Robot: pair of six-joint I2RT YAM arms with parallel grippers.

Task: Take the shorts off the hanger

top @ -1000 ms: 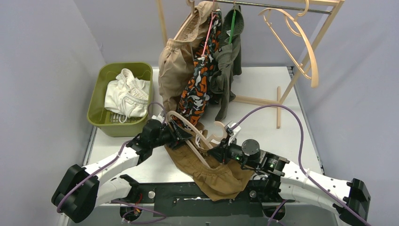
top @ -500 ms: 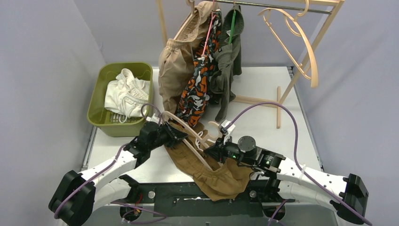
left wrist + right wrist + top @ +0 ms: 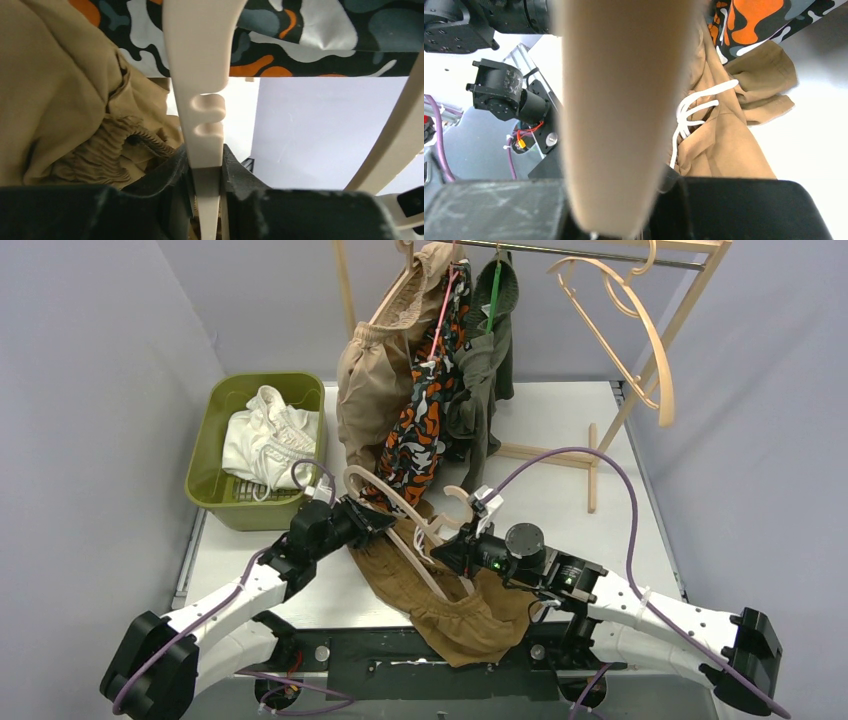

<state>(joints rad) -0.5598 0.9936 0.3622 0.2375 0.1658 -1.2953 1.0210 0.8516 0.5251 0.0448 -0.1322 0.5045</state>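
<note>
The left gripper (image 3: 206, 167) nips the pale hanger (image 3: 200, 60) by its notched arm, the right gripper (image 3: 447, 550) clamps it nearer the hook, and the limp, lightweight brown shorts (image 3: 455, 620) sagging beneath both want pinching at the gathered waistband.

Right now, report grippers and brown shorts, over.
Left gripper shut on hanger arm. Right gripper shut on same hanger. Brown shorts on table, hanger across them. Camouflage shorts hang just behind.

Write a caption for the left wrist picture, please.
Left gripper clamps the pale hanger by its notched arm, camouflage shorts behind.
</note>
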